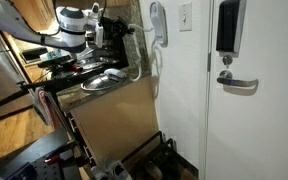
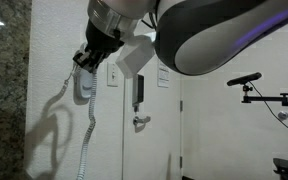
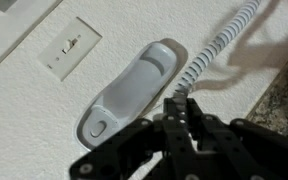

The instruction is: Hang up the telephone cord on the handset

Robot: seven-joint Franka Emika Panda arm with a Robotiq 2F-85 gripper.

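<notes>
Handset (image 3: 134, 90): light grey, rounded ends, mounted flat on the white wall (image 3: 44, 120). It stands upright in both exterior views and lies slanted across the frame in the wrist view. A white switch plate (image 3: 69, 47) sits near it on the same wall, apart from it.

Tool (image 3: 181, 103): jaws drawn together, with almost no gap showing. The dark fingertips (image 3: 174, 108) pinch a coil of the telephone cord (image 3: 219, 45) just beside the handset's long side, close to the wall. I cannot tell whether the tool touches the handset itself.

Cord: cream, tightly coiled. In the wrist view it runs from the fingertips up to the top right corner of the frame, passing a speckled stone face (image 3: 284, 100) at the wall's edge. In an exterior view the coil (image 2: 87, 140) drops from the fingertips down in front of the wall, and its shadow falls beside it.

Arm (image 2: 214, 30): a big white and dark casing fills the top of that exterior view, reaching in from the right with the tool at the handset's upper part.

Further along the wall is a white door (image 2: 149, 150). It carries a black rectangular box (image 2: 139, 92) with a lever handle (image 2: 141, 122) under it. A small camera on a stand (image 2: 246, 78) shows at the far right, well apart from the wall phone.
</notes>
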